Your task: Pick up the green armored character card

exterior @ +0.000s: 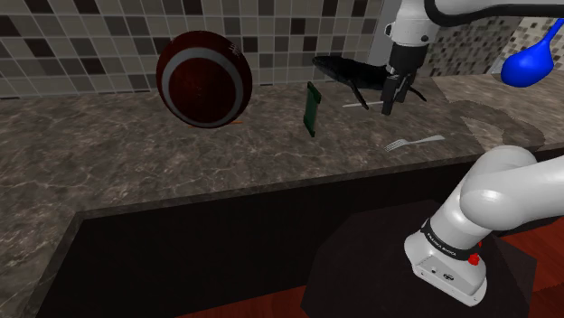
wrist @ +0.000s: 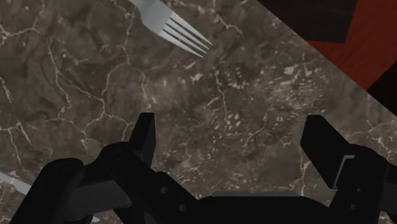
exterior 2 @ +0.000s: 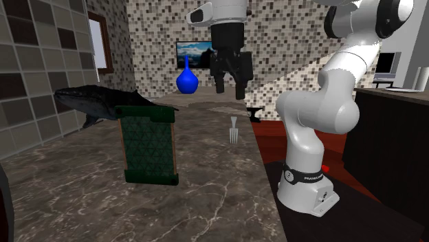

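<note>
The green card [exterior: 313,107] stands upright on the dark marble counter [exterior: 181,154], seen edge-on in the shoulder view. From the second exterior view its patterned green face [exterior 2: 147,145] shows, close to the camera. My black gripper [exterior: 396,96] hangs above the counter well to the shoulder view's right of the card, near the counter's front edge. Its fingers stand apart and open [exterior 2: 231,83], with nothing between them. Under the hand in the wrist view lies bare marble, the gripper [wrist: 232,143] wide open.
A silver fork [exterior: 414,142] lies on the counter in front of the gripper, also seen as a fork [wrist: 170,25] from the wrist. A dark red striped ball [exterior: 204,79], a black whale figure [exterior 2: 96,103] and a blue vase [exterior 2: 187,79] stand around.
</note>
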Controlling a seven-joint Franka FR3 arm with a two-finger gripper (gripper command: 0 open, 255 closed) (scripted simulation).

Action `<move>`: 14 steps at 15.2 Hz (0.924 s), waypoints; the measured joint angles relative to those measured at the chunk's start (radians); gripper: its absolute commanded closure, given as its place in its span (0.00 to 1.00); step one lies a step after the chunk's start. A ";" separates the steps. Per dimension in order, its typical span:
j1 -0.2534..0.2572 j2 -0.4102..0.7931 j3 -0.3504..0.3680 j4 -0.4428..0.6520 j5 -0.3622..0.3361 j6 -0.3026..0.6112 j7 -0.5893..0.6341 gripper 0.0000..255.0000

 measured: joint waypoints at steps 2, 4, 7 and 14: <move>-0.001 0.000 0.013 -0.002 0.009 0.017 0.023 0.00; -0.007 -0.006 0.052 -0.016 0.032 0.079 0.101 0.00; -0.023 0.005 0.129 -0.024 0.064 0.197 0.247 0.00; -0.111 0.088 0.334 0.048 0.065 0.440 0.610 0.00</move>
